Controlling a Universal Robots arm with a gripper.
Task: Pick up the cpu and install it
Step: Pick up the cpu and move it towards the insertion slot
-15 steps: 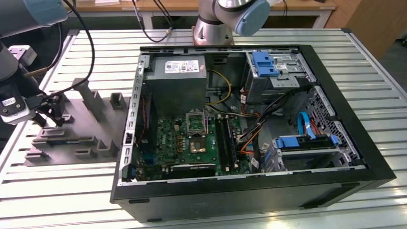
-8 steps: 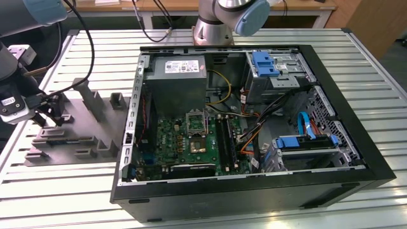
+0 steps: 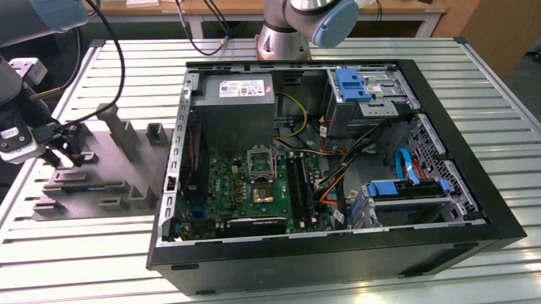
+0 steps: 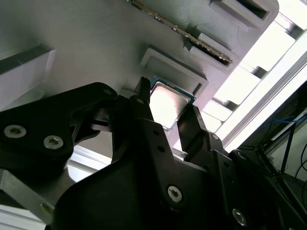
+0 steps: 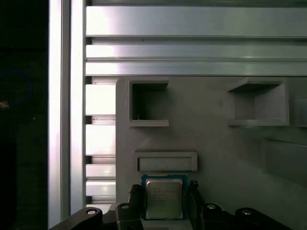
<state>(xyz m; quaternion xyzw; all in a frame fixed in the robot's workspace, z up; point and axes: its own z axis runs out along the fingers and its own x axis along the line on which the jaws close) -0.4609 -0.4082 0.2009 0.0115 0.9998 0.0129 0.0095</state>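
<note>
1. The cpu (image 5: 164, 201) is found between the fingers of the claw (image 5: 164, 190), at the grey tray (image 5: 225, 153) beside the open computer case (image 3: 338, 256).
2. The claw is narrowed onto the chip, with two opposite edges pressed.
3. The chip is judged light, stiff, thin and fragile, so only its edges should be held.

cpu (image 5: 164, 200): small thin square chip, pale silvery-grey metal top, narrow blue rim round lid. Faint print on top. Strong glare on lid in second wrist view. Pose flat, top up, square to grey tray (image 5: 216, 143); whether it rests on tray unclear. Near tray edge, just beside shallow rectangular recess (image 5: 166, 162). In exterior view, tray at 9 o'clock of computer case (image 3: 338, 259).
</note>
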